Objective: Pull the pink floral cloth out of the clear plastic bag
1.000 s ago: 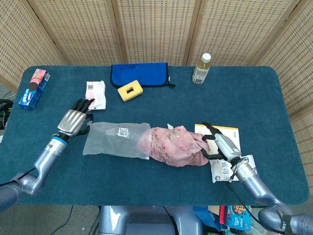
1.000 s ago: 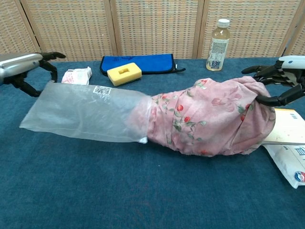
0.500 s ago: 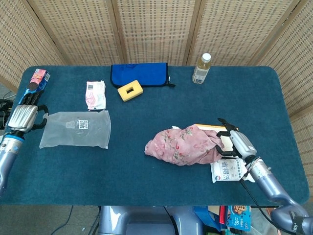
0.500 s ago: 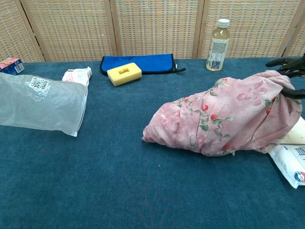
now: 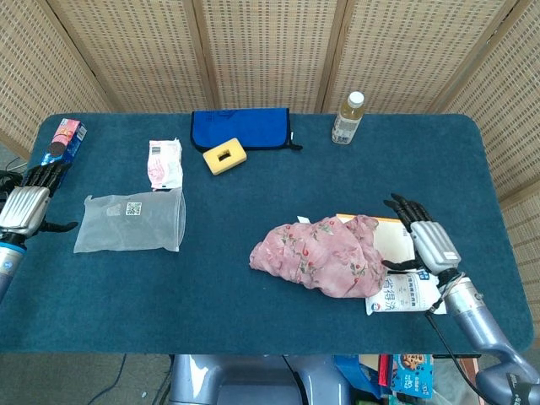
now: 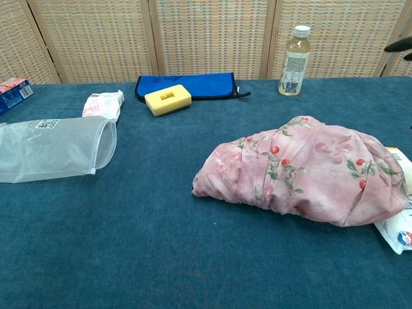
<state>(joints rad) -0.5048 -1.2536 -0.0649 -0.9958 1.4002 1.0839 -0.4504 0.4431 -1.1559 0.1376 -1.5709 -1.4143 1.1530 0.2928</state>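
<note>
Cloth (image 5: 322,265): lying bunched on the table (image 5: 253,181), fully out of the bag and well apart from it, its right end resting on the packets (image 5: 405,291).
Bag (image 5: 131,224): lying empty at the left, mouth gaping toward the cloth.
Left hand (image 5: 24,207): sitting just left of the bag, fingers apart, no longer gripping it.
Right hand (image 5: 429,242): hovering beside the cloth, fingers spread, having let go.
Meaning: both hands releasing suggests the pull is finishing.

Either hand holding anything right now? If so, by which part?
Nothing is held. The left hand sits open beside the plastic bag, clear of it. The right hand is open next to the pink cloth, fingers spread, not gripping.
</note>
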